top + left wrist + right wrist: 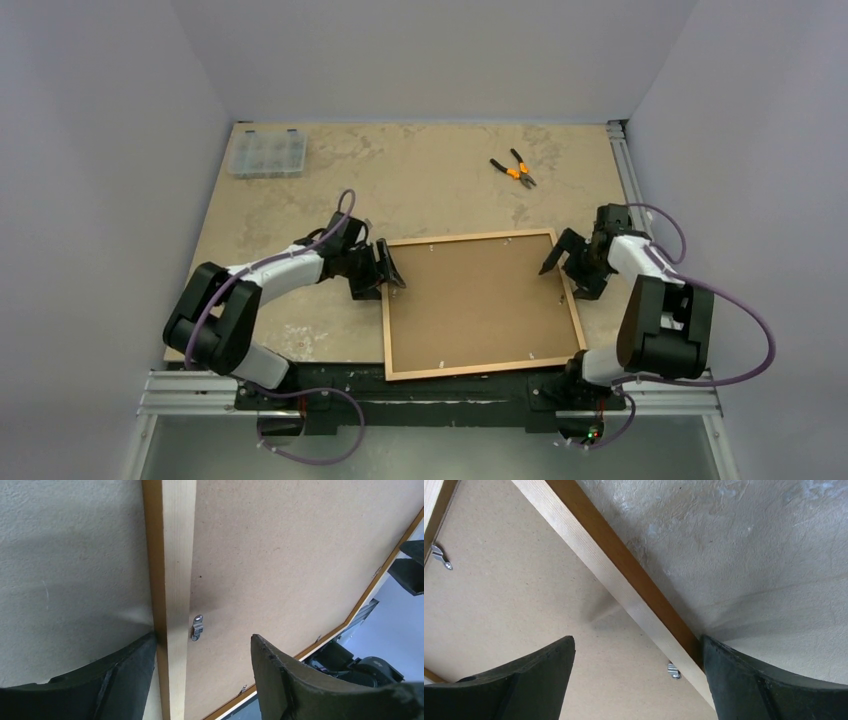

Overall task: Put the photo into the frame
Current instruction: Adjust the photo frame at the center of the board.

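Note:
The frame lies face down on the table, its light wood rail round a brown hardboard backing panel. The photo is hidden. My left gripper is open at the frame's upper left. In the left wrist view the left gripper straddles the rail by a metal clip, one finger outside on the table side and one over the panel. Across the frame's upper right side, my right gripper also stands open. Seen from the right wrist, this gripper spans the rail near a clip.
Orange-handled pliers lie at the back right of the table. A clear plastic compartment box sits at the back left. Grey walls close in on both sides. The frame's near rail lies at the table's front edge by the arm bases.

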